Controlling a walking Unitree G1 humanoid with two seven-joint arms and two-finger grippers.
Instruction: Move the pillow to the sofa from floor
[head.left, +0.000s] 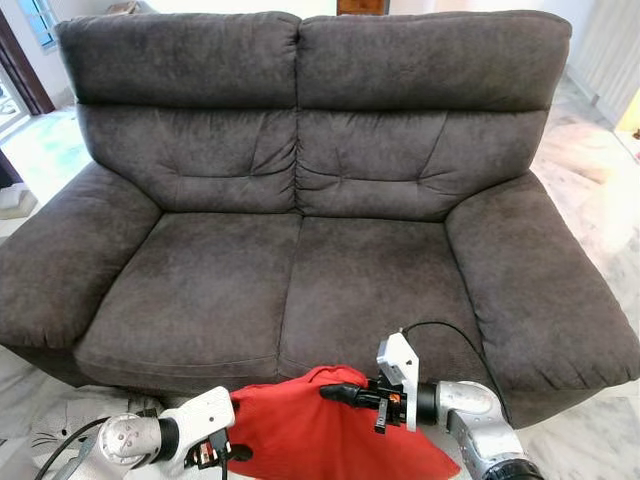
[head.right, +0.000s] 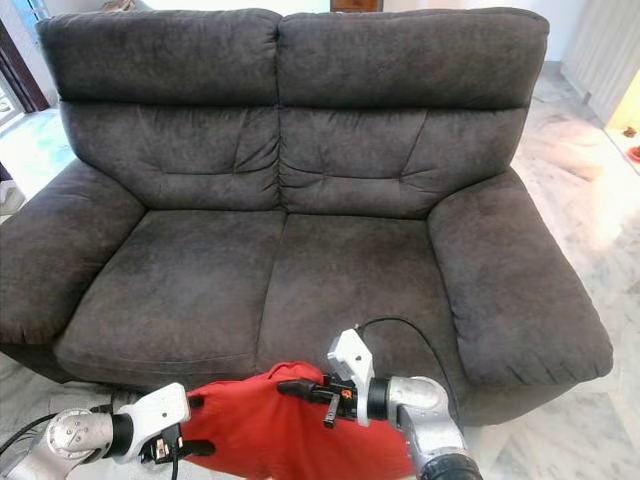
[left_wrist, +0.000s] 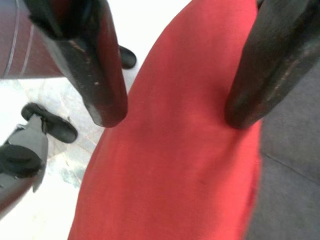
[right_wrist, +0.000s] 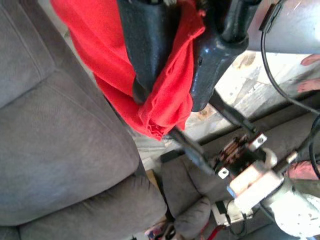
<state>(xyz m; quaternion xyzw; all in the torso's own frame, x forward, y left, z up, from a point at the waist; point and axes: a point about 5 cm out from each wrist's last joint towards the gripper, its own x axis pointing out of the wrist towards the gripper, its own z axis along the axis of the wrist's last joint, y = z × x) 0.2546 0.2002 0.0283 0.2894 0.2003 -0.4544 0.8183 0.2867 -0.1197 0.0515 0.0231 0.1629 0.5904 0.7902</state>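
The right gripper (head.left: 335, 392) sat at the bottom centre of the left eye view, its two black fingers pinched together on a bunched fold at the top edge of a red pillow (head.left: 330, 430). The right wrist view showed this closely: the red fabric was gathered and squeezed between the two fingers (right_wrist: 150, 45), with a loose corner hanging past their tips.

The left gripper (head.left: 232, 452) sat at the lower left of the left eye view, at the pillow's left edge. In the left wrist view its two fingers (left_wrist: 95, 65) were spread apart, one on either side of the red cloth, with the pillow's surface running between them. Whether they pressed into it could not be told.

The pillow was held low in the frame, in front of the front edge of a dark grey two-seat sofa (head.left: 300, 200), overlapping the lower edge of the right seat cushion (head.left: 370, 290). It did not rest on the seat.

The sofa took up most of the head views, with two seat cushions, two tufted back cushions and wide padded armrests. Pale marble floor (head.left: 590, 180) showed along the right side and upper left of the frame. A black cable (head.left: 440, 330) looped over the right wrist.
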